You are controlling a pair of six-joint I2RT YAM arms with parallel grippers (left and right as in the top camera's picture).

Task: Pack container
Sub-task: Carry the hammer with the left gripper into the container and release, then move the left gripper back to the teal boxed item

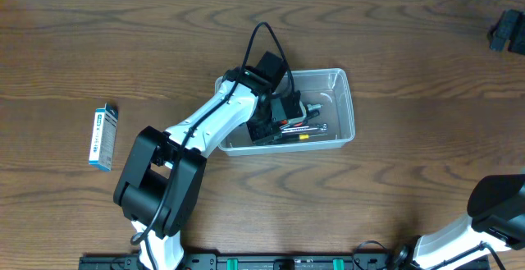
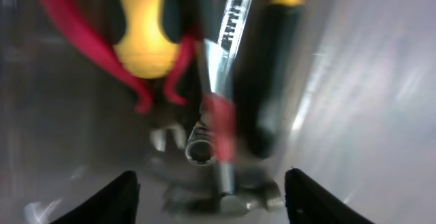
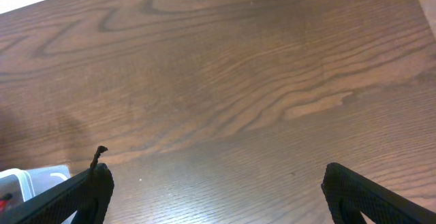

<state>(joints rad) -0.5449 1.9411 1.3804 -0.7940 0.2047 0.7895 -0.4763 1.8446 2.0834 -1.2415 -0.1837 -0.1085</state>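
The clear plastic container (image 1: 342,82) stands at the table's middle, with several hand tools (image 1: 303,129) lying in it. My left gripper (image 1: 283,112) reaches down inside it. In the left wrist view the left gripper (image 2: 211,176) is open and empty, just above a metal socket tool (image 2: 201,149), a yellow-handled tool (image 2: 143,33) and a black handle (image 2: 262,81). My right gripper (image 3: 218,173) is open and empty over bare wood. A corner of the container (image 3: 27,183) shows at the right wrist view's lower left.
A small blue-and-white box (image 1: 103,136) lies on the table at the far left. My right gripper shows at the back right edge. The right arm's base (image 1: 492,212) is at the front right corner.
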